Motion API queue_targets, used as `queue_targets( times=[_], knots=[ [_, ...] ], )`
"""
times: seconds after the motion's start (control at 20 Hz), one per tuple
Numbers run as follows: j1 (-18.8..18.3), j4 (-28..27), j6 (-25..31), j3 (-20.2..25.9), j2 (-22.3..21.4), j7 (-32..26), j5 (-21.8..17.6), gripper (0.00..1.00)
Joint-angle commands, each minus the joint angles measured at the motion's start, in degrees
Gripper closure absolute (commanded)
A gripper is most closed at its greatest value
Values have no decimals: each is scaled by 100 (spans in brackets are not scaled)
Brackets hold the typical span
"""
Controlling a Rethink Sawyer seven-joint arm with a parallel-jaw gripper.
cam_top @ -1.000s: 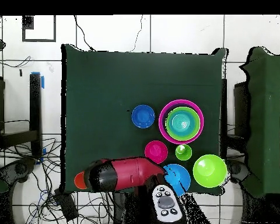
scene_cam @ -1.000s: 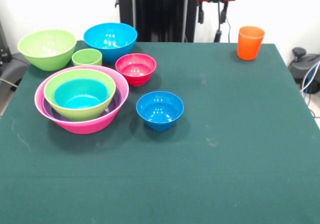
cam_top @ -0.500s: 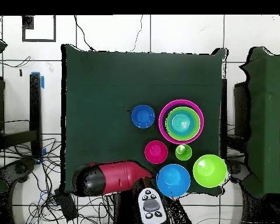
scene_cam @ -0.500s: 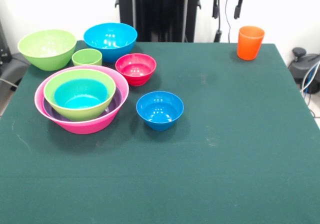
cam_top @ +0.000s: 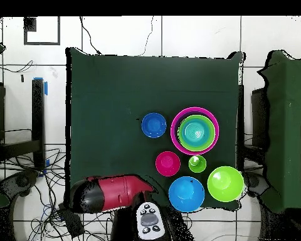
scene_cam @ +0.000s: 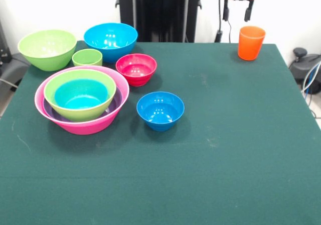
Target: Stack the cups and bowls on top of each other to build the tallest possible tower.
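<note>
Bowls crowd one side of the table (scene_cam: 241,149): teal bowl (scene_cam: 80,95) nested in a lime-green bowl (scene_cam: 59,87), inside the pink bowl (scene_cam: 85,127). Orange cup (scene_cam: 251,42) stands alone at the far corner, below the empty, parted gripper (scene_cam: 236,11).

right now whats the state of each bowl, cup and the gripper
pink bowl: upright, holds the nested stack
purple bowl: nested in pink
nested green bowl: inside purple
teal bowl: innermost
loose green bowl: upright, empty
large blue bowl: upright, empty
red bowl: upright, empty
small blue bowl: upright, empty
green cup: upright
orange cup: upright, alone
gripper: open, above orange cup
</note>
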Motion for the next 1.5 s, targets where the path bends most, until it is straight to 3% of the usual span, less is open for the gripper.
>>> queue_targets(
  times=[0.05, 0.5, 1.5],
  knots=[
    [144, 146, -778, -1, 729, 1162, 297, 0],
    [321, 117, -1122, -154, 1076, 1203, 390, 0],
    [365, 311, -1631, -9, 1349, 1230, 467, 0]
  ],
)
